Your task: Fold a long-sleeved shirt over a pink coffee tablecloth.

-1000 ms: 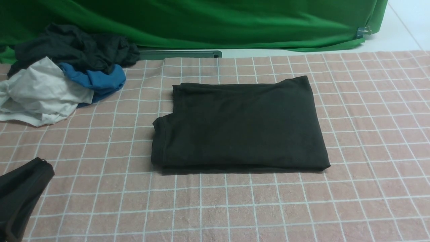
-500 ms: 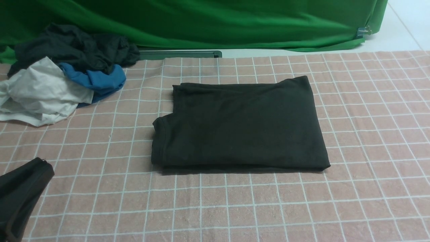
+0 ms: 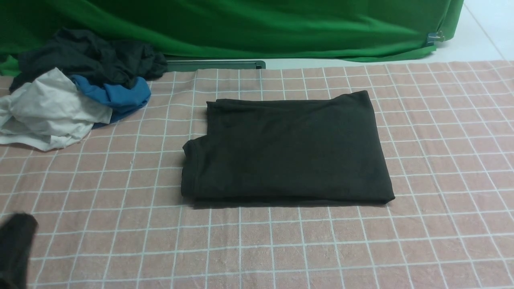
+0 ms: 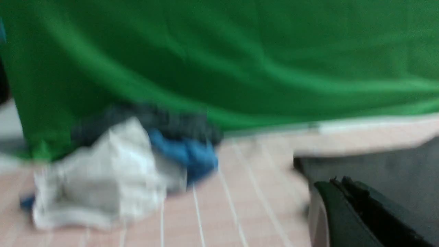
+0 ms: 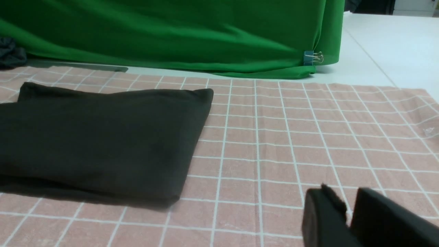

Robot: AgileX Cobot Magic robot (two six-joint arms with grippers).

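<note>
The black long-sleeved shirt [image 3: 287, 148] lies folded into a flat rectangle in the middle of the pink checked tablecloth [image 3: 281, 245], collar edge toward the left; its logo is hidden. My left gripper [image 3: 16, 241] shows only as a dark blurred shape at the front left corner, well clear of the shirt. In the blurred left wrist view its fingers [image 4: 337, 180] lie pressed together, empty, with the shirt [image 4: 377, 164] behind. The right gripper [image 5: 346, 195] is out of the front view; in its wrist view it hovers well above bare cloth [image 5: 291, 144] right of the shirt [image 5: 96, 137], holding nothing.
A heap of black, blue and white garments [image 3: 76, 84] lies at the back left. The green backdrop [image 3: 241, 24] hangs along the back, pinned by a binder clip [image 3: 435, 38]. A grey-green bar [image 3: 215, 64] lies under its hem.
My left gripper has drawn back toward the front left corner and shows smaller and blurred. The folded shirt and the garment heap have stayed put.
</note>
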